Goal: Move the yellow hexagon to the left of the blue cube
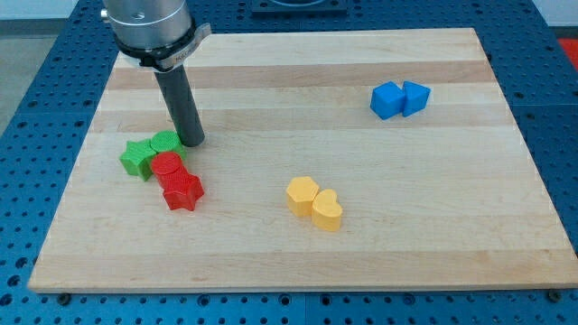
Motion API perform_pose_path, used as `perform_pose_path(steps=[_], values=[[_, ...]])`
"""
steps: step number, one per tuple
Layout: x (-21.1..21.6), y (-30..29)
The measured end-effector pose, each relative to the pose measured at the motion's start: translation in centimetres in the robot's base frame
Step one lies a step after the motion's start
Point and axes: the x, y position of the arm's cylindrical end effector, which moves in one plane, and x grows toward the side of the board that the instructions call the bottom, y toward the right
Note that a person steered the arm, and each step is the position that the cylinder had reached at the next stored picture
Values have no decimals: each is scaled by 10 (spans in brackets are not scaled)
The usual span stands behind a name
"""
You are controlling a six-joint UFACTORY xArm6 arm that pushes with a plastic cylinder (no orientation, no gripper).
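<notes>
The yellow hexagon [302,194] lies at the board's lower middle, touching a yellow heart [327,210] on its lower right. The blue cube [388,99] sits at the upper right, touching a second blue block [414,97] on its right. My tip [191,140] rests on the board at the left, far to the left of both yellow blocks and just to the upper right of the green blocks.
A green star [137,157] and a green round block [165,142] sit at the left. A red round block [168,168] and a red star [183,190] lie just below them. The wooden board [289,253] sits on a blue perforated table.
</notes>
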Motion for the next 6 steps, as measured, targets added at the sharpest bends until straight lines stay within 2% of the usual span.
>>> perform_pose_path(steps=[1, 2, 3, 5, 6], values=[[-9, 7], [-23, 40], [-11, 81], [75, 90], [106, 96]])
